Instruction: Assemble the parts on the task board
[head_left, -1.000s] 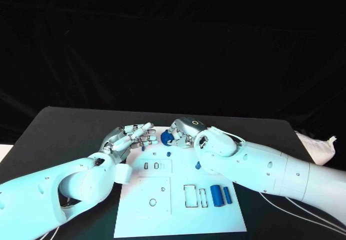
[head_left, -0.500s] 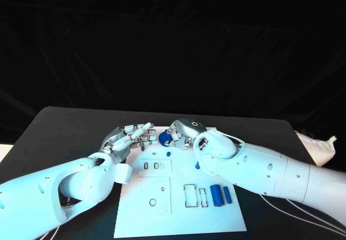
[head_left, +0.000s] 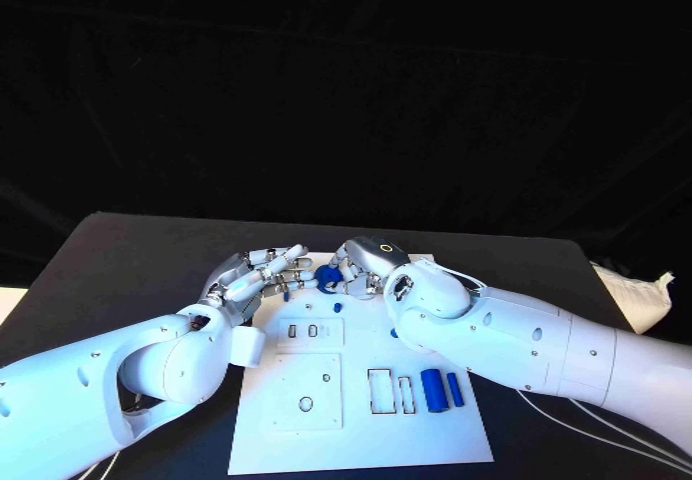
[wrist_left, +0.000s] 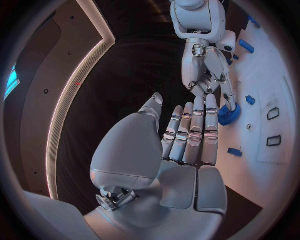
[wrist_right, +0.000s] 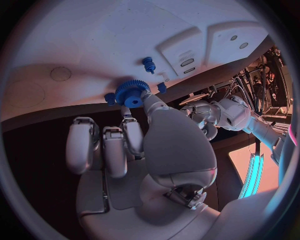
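A blue gear (head_left: 329, 278) hangs just over the far edge of the white task board (head_left: 361, 430), pinched in the fingertips of my right hand (head_left: 371, 262). The right wrist view shows the thumb and a finger pressing on the gear (wrist_right: 131, 93) above the board (wrist_right: 94, 40). My left hand (head_left: 265, 273) sits close beside it, holding nothing, its fingers (wrist_left: 194, 131) stretched out straight toward the gear (wrist_left: 229, 114); whether they touch it I cannot tell. A small blue peg (head_left: 338, 309) stands in the board near the hands, also seen as the peg (wrist_right: 149, 64).
Two blue bars (head_left: 433, 388) (head_left: 456, 390) lie at the board's right side beside rectangular slots (head_left: 379, 390). A round hole (head_left: 304, 404) is at the lower left. A white cloth (head_left: 635, 290) lies at the table's right edge.
My right hand has edged slightly toward the left hand with the gear in it. The left hand has barely moved.
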